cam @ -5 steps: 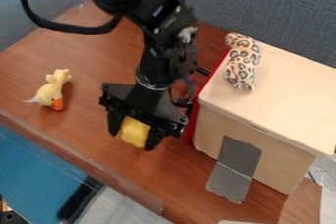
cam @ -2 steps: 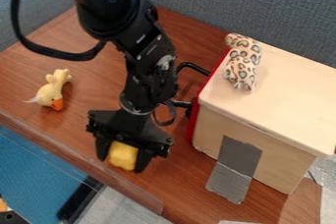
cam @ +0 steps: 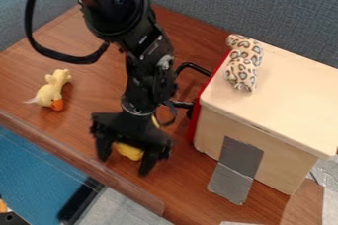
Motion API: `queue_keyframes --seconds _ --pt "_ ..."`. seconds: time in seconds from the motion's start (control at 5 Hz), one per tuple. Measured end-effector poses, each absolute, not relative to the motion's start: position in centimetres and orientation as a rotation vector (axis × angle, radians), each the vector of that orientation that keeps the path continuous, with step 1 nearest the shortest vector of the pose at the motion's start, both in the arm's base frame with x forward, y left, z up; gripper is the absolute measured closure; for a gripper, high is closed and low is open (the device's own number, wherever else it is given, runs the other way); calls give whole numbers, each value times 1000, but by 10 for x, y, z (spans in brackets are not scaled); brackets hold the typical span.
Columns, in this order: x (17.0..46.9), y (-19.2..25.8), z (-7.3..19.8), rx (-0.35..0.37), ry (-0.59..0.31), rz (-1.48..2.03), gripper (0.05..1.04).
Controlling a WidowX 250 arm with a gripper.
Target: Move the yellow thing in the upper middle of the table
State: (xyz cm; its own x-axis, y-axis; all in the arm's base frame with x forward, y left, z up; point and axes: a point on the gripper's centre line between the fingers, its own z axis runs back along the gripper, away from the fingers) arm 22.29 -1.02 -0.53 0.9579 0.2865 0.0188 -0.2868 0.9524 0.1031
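The black gripper [cam: 123, 165] hangs low over the table near its front edge, left of the wooden box. It is open, its two fingers standing apart. The yellow thing [cam: 129, 151] shows between and behind them, mostly hidden by the gripper body; a small yellow bit also peeks out above, beside the wrist. Whether a finger touches it, I cannot tell.
A pale yellow plush duck [cam: 52, 90] lies on the table [cam: 86, 86] at the left. To the right stands a wooden box [cam: 284, 100] with a red edge, a leopard-print plush [cam: 244, 62] on top and grey tape on its front.
The gripper has come down along with the yellow thing. Since the middle frame its fingers have spread, and the yellow thing now sits farther back between them, less of it showing.
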Motion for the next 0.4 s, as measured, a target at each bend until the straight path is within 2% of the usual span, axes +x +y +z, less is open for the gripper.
queue_keyframes --seconds 0.2,0.4 --pt "235 -16 27 95 -126 236 75" --pt "240 -23 59 67 -206 181 83"
